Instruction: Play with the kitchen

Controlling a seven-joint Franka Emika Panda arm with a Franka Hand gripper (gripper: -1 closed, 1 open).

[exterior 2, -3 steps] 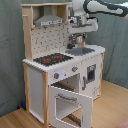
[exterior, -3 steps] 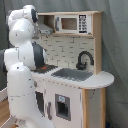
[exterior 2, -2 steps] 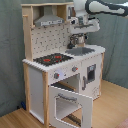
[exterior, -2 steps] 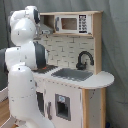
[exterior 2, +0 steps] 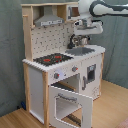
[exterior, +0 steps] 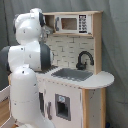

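The kitchen (exterior: 95,50) (exterior 2: 31,50) is a tall white and light-wood toy unit with a tile-patterned back. In the second exterior view it shows a grey hood (exterior 2: 49,20), a red-ringed stove (exterior 2: 52,59) and an oven door (exterior 2: 70,104) swung open sideways. A black faucet (exterior: 84,59) stands behind the sink (exterior: 73,74). My gripper (exterior 2: 80,36) hangs in front of the counter, well away from the faucet, below the upper shelf. In the first exterior view the white arm (exterior: 27,55) hides the gripper.
A toy microwave (exterior: 73,23) sits on the upper shelf. The rounded counter end (exterior: 102,78) sticks out at the first exterior view's right. A grey curtain (exterior 2: 10,60) hangs behind the kitchen. The open oven door juts over the wooden floor (exterior 2: 112,107).
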